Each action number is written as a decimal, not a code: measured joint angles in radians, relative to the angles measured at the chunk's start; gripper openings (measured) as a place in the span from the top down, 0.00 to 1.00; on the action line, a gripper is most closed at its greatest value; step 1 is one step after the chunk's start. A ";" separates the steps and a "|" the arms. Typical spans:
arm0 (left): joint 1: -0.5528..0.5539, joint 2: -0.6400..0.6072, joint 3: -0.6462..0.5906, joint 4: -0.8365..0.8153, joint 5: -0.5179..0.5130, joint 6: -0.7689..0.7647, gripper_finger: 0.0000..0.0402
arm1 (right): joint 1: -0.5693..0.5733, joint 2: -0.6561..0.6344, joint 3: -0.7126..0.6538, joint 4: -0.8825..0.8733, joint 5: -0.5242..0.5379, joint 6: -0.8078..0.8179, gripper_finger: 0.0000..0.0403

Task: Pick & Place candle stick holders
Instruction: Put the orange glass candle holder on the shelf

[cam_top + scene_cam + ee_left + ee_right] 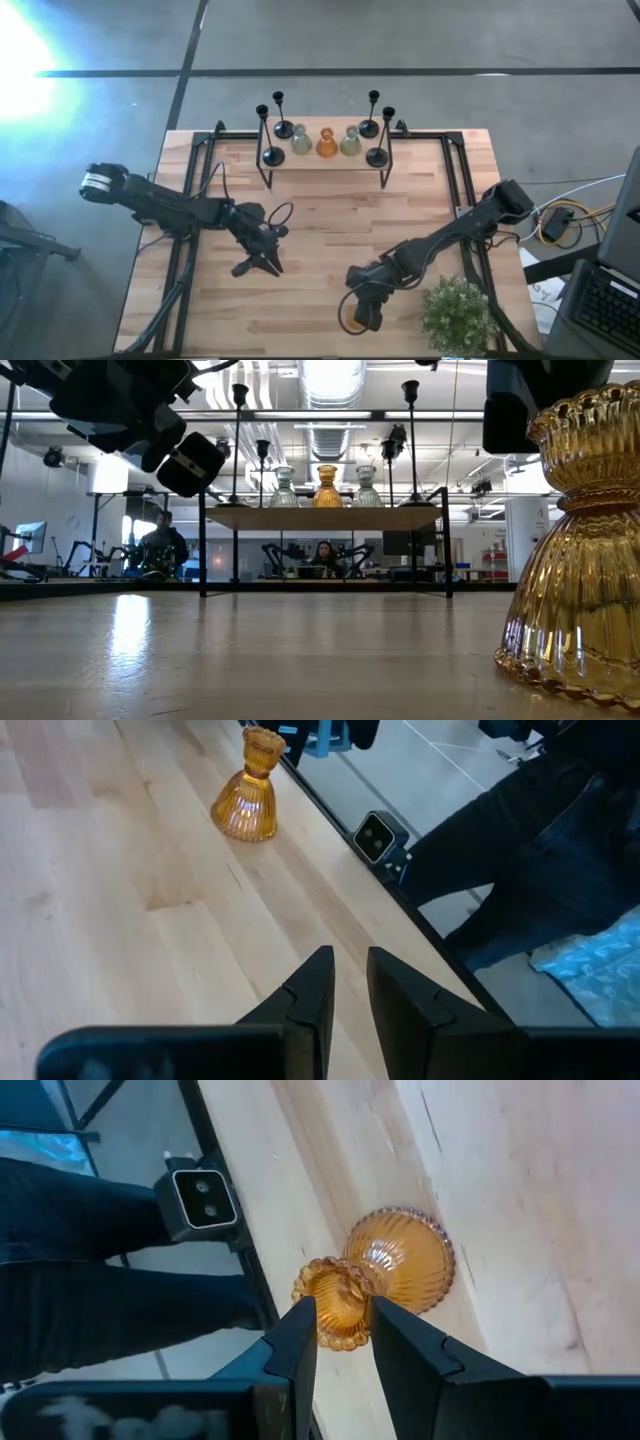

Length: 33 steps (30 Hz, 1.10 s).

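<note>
One amber glass candle stick holder [400, 1260] stands upright near the table's near edge, also in the low view [575, 560] and the left wrist view [250, 795]. My right gripper [342, 1308] is over it and hides it in the high view [365, 318]. My left gripper [260, 265] hangs part open and empty above the table's middle left. A raised shelf [325, 160] at the far edge holds several black stemmed holders [272, 155], two pale-green ones [301, 142] and one amber one [327, 145]. My right gripper has its two fingers above the holder's top cup [340, 1320]. They come slanting down from above toward the table's near edge. The fingers do not touch the holder yet. The holder stands upright with its base [570, 670] on the table.
A green potted plant [458, 315] stands at the near right corner beside my right arm. The low camera [200, 1200] sits on the near edge close to the holder. A person in dark trousers [540, 850] stands just beyond that edge. Bare wood lies between the arms and the shelf.
</note>
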 joint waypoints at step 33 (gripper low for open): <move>0.000 -0.003 -0.002 0.021 -0.011 -0.006 0.83 | 0.001 0.008 -0.109 0.105 -0.070 0.032 0.80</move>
